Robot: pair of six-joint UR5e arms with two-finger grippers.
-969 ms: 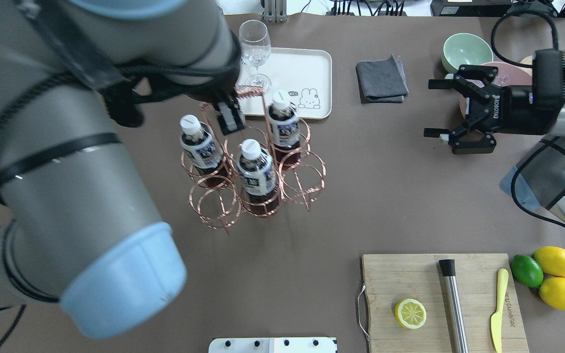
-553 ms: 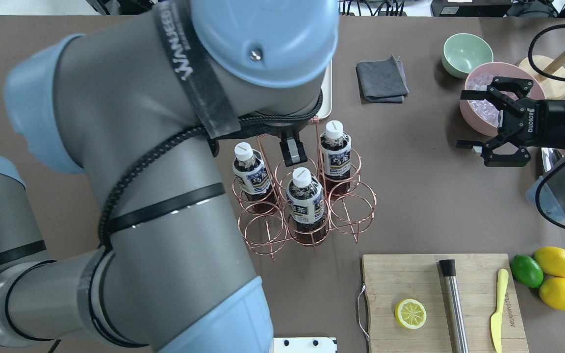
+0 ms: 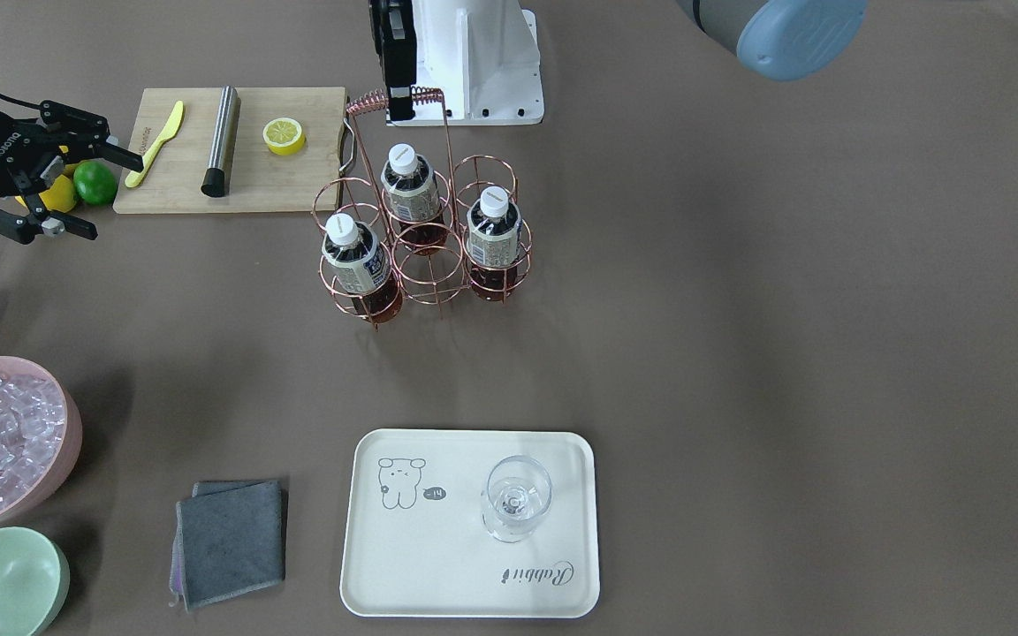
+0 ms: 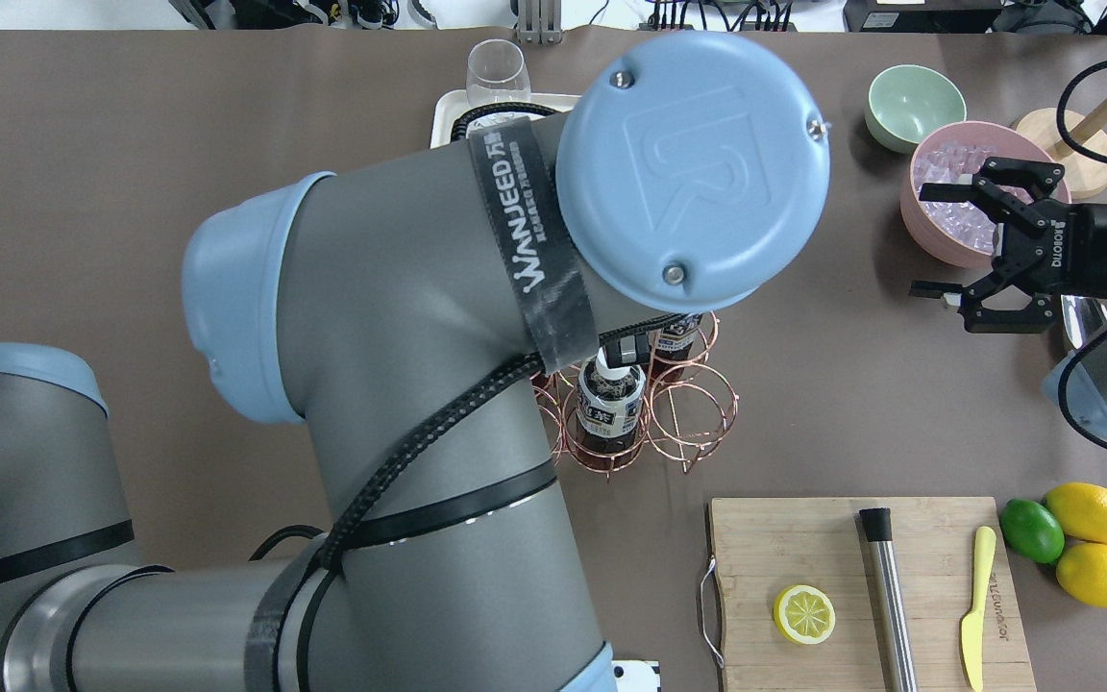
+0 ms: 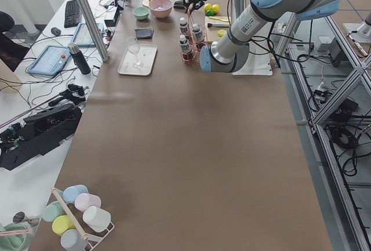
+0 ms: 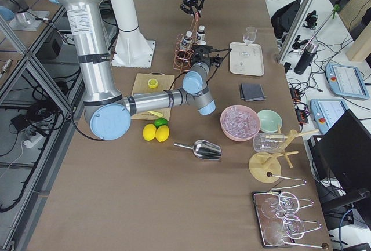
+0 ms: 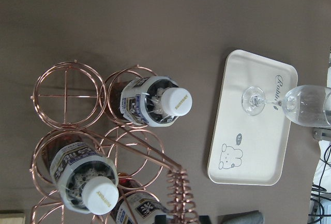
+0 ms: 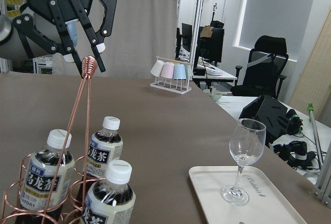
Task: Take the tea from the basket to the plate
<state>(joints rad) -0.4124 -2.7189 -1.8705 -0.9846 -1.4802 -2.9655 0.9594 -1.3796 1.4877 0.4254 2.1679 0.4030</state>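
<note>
The copper wire basket (image 3: 425,265) hangs over mid-table with three tea bottles (image 3: 353,256) (image 3: 407,190) (image 3: 493,230) in its ring cells. My left gripper (image 3: 398,93) is shut on the basket's coiled handle (image 8: 89,62). In the overhead view the left arm covers most of the basket, and two bottles partly show. The cream plate (image 3: 438,565) lies toward the table's far edge, with a clear glass (image 3: 516,499) standing on it. My right gripper (image 4: 928,240) is open and empty, well to the right of the basket.
A wooden cutting board (image 3: 288,177) with a lemon half (image 3: 284,135), steel muddler and yellow knife lies beside the basket. A lime and lemons (image 4: 1087,538), a pink bowl of ice (image 3: 5,442), a green bowl (image 3: 1,583) and a grey cloth (image 3: 231,539) are around.
My left arm has carried the basket by its handle to the right and toward the robot's side, away from the plate. My right gripper has drawn back to the right, still open.
</note>
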